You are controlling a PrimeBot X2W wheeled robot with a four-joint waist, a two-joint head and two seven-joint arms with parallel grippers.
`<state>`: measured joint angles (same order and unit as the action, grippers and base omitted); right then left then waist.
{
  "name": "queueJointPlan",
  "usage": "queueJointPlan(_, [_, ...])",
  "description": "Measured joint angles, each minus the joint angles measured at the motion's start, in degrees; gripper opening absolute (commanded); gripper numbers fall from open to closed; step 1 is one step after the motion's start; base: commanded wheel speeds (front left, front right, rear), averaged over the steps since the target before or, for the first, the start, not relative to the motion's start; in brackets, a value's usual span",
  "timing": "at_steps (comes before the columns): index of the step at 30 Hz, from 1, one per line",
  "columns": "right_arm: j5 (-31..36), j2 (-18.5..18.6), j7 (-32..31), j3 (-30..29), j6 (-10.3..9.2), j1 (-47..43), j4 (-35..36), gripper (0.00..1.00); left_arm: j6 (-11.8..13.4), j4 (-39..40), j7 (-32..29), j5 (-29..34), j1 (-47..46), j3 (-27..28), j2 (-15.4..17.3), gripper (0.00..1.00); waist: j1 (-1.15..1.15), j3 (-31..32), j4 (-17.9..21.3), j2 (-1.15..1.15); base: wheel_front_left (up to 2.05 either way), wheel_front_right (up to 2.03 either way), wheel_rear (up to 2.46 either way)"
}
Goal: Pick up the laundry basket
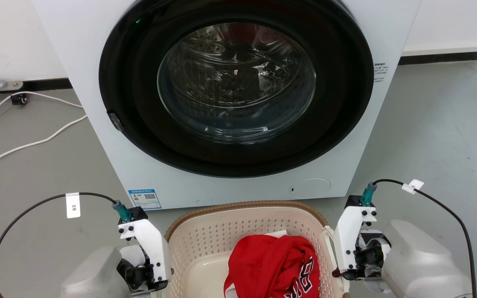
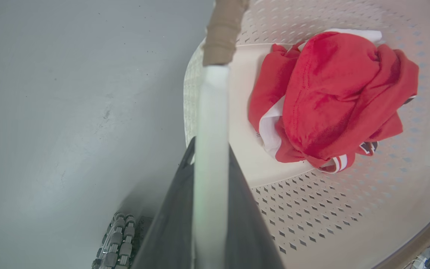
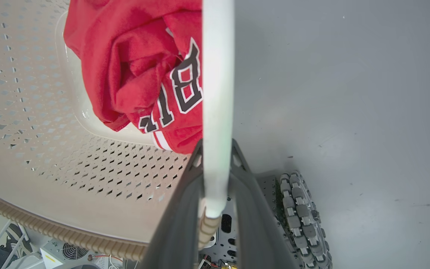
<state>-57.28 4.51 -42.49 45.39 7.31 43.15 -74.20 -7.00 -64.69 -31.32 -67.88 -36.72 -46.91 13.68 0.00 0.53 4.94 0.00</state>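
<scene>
Left jaws: narrow, closed on a white side handle (image 2: 209, 130) of the basket. You see the handle run up between the two dark fingers (image 2: 172, 228).
Right jaws: narrow likewise, clamped on the opposite white handle (image 3: 217, 93), with a dark finger (image 3: 179, 231) on each side of it.
Item held: rounded-rectangular cream plastic laundry basket (image 1: 205, 240), perforated walls, brown woven-look rim. You find it between your two white wrists, directly before the washer. Whether it touches the floor cannot be told.
Contents: one crumpled red fabric garment (image 1: 271, 265) with white trim and black-and-white lettering, lying on the basket's bottom.
Beyond: white front-loading washing machine (image 1: 222, 190), round dark glass door (image 1: 236, 82) shut, steel drum visible behind it.
Surroundings: grey floor (image 1: 429, 136); white cables (image 1: 31, 142) on it at the left; a roller-studded wheel (image 3: 304, 224) of the base below the right arm.
</scene>
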Motion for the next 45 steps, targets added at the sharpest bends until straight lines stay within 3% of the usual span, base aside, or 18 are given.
queueJointPlan(45, [4.7,-0.5,-1.4,-5.8,0.0,-0.8,0.0,0.0,0.0,-0.6,1.4,-3.1,0.0,-2.9,0.1,0.0,0.0,0.0,-0.3,0.0,0.0,0.0,0.0])
